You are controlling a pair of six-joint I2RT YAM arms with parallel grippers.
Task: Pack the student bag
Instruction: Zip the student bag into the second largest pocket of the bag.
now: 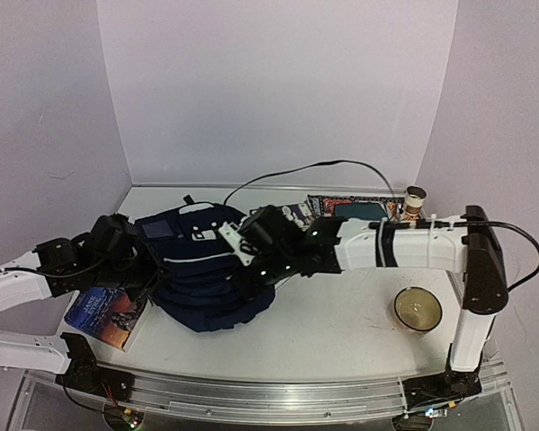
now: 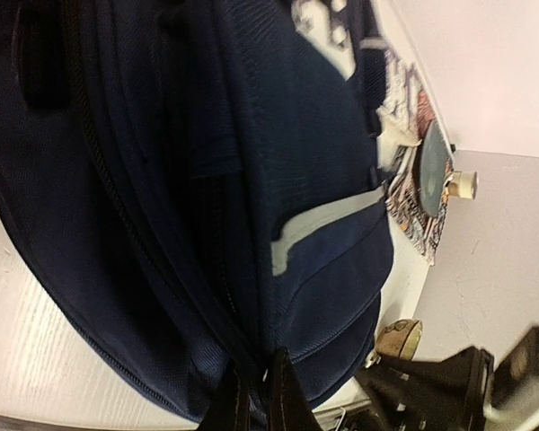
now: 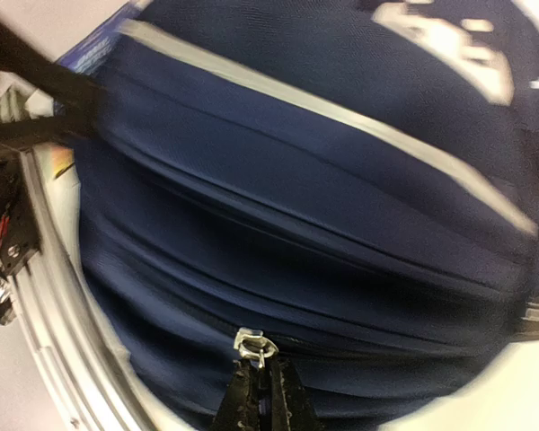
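The student bag, dark navy with white stripe trim and white patches, lies on its side on the left half of the table. My left gripper is at its left side, shut, with a fold of the bag's fabric pinched beside a zip line. My right gripper reaches in from the right over the bag's near edge. It is shut on the small silver zipper pull of the lower zip.
A book lies under the bag's left edge near the table front. A patterned mat with a dark teal pouch and a small spool sit at the back right. A bowl stands by the right arm's base.
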